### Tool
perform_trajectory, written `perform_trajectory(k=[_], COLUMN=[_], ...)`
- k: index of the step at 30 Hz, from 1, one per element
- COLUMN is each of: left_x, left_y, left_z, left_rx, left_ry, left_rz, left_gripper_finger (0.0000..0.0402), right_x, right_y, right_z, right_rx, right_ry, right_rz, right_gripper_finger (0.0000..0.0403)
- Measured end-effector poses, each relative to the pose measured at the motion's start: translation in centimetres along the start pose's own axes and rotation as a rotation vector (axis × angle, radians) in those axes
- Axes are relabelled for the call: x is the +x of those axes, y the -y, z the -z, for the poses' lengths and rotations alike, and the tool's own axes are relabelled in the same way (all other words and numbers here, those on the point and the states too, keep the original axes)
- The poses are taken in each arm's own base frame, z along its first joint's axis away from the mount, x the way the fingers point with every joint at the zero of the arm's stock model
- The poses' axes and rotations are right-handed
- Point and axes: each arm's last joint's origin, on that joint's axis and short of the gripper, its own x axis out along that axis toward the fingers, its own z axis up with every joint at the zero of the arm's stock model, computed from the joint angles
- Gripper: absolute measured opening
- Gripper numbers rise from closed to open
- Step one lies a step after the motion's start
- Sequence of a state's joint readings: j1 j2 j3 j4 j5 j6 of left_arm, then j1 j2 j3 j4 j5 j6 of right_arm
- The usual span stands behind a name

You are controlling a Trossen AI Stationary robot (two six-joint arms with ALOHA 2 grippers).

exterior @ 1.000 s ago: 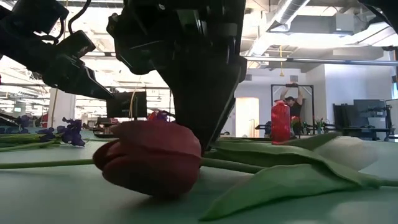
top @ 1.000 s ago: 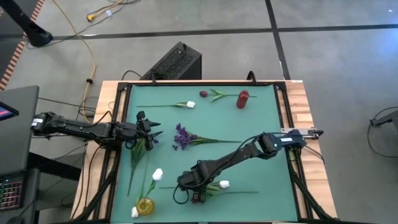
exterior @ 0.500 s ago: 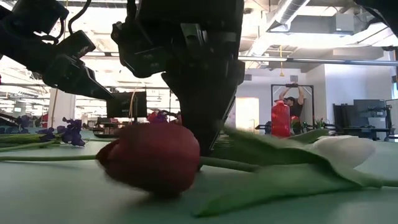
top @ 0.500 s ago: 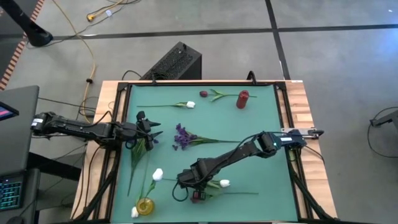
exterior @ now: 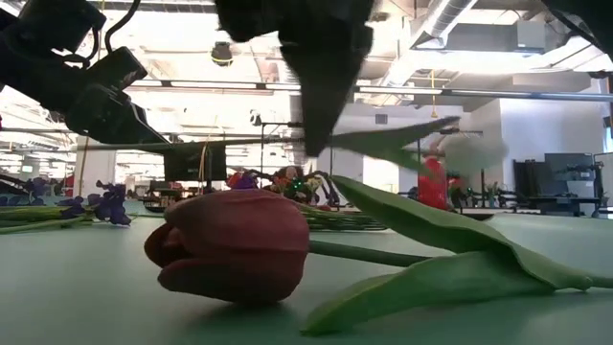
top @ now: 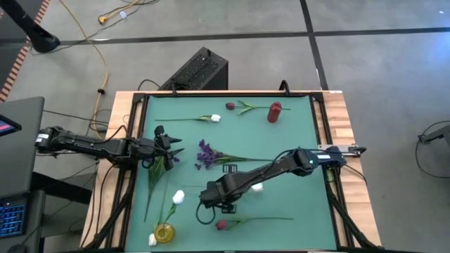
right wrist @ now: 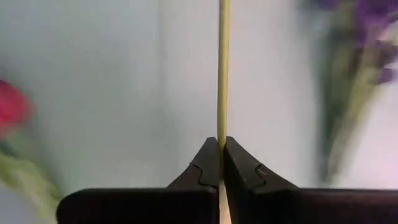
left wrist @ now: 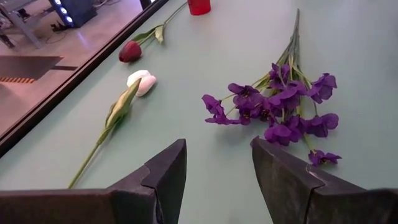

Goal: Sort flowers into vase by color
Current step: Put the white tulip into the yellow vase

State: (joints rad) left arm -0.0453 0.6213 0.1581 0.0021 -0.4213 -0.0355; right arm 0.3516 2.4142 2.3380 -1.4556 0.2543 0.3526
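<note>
your right gripper (right wrist: 221, 149) is pinched fully closed on the thin green stem of a white tulip-headed artificial flower (top: 256, 187), holding it clear of the green table mat (top: 295, 140) near the front centre, presumably so it can travel to the small yellow vase (top: 163, 232) at the front left, where white tulips already stand. the dark red tulip bud with green stem (top: 222, 225) lies flat on the mat just in front of it. your left gripper (left wrist: 217, 171) hovers with fingers spread and empty near the bushy purple sprig (top: 206, 154), seemingly waiting.
</note>
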Motion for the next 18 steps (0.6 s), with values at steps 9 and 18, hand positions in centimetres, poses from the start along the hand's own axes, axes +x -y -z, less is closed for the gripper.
perform_trajectory(k=[9, 18], left_x=[0.0, 0.0], left_y=[0.0, 0.0], left_z=[0.2, 0.2], left_rx=[0.013, -0.006], left_ry=[-0.018, -0.018], left_rz=[-0.002, -0.004], left_gripper_finger=[0.0174, 0.0174], right_x=[-2.5, -4.2], right_y=[-0.3, -5.1], right_z=[1.6, 3.1], right_rx=[-0.305, -0.817], right_ry=[-0.01, 0.08], right_rz=[0.147, 0.312], right_gripper_finger=[0.0029, 0.0035])
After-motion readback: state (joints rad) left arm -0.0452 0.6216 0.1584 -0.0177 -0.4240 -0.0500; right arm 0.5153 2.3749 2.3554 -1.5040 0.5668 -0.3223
